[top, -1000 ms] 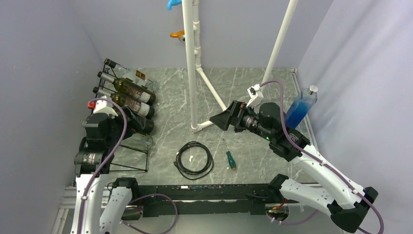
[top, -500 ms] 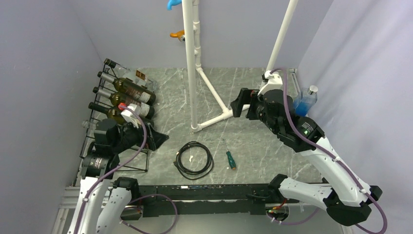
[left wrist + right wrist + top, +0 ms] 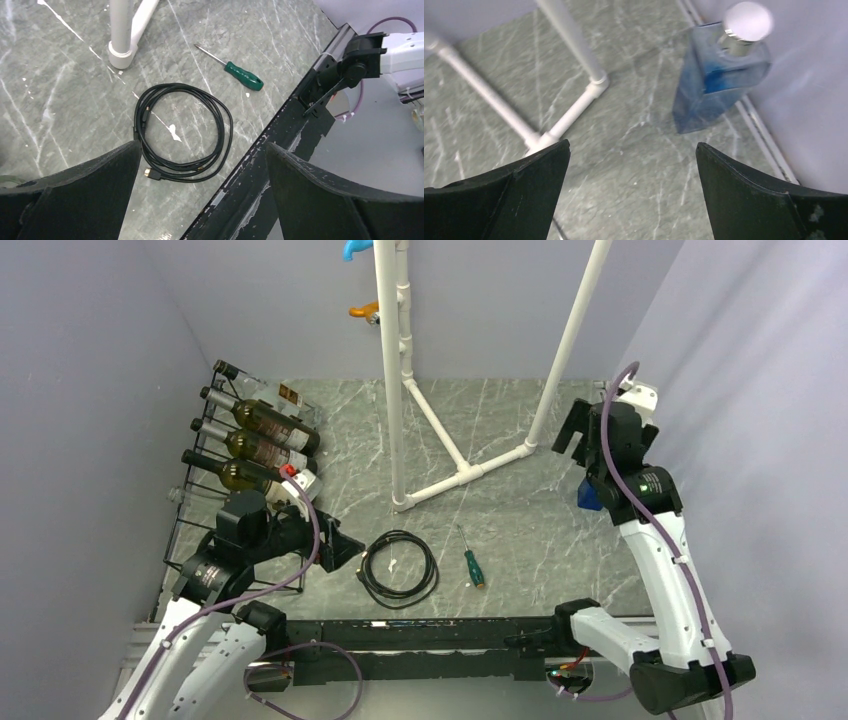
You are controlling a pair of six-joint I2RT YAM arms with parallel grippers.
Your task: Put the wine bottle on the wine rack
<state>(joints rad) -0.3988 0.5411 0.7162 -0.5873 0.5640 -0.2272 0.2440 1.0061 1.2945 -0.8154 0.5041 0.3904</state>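
The black wire wine rack [image 3: 255,560] stands at the left wall and holds several bottles lying slanted, among them dark ones [image 3: 270,423] with pale labels. A blue glass bottle [image 3: 716,82] with a silver cap stands upright at the right wall; in the top view only a bit of it [image 3: 589,497] shows behind my right arm. My right gripper [image 3: 572,430] hangs open and empty over the floor left of that bottle [image 3: 631,150]. My left gripper [image 3: 340,543] is open and empty just right of the rack, above the table's near edge [image 3: 202,147].
A white pipe frame [image 3: 392,370] rises from the middle of the table, its foot bars running toward the right arm [image 3: 569,30]. A coiled black cable [image 3: 182,132] and a green-handled screwdriver [image 3: 243,78] lie on the marble near the front. The black front rail [image 3: 280,130] borders the table.
My left gripper has drawn back from the rack toward the front middle, uncovering a dark bottle lying in it. My right arm has swung from the centre to the far right beside the blue bottle.
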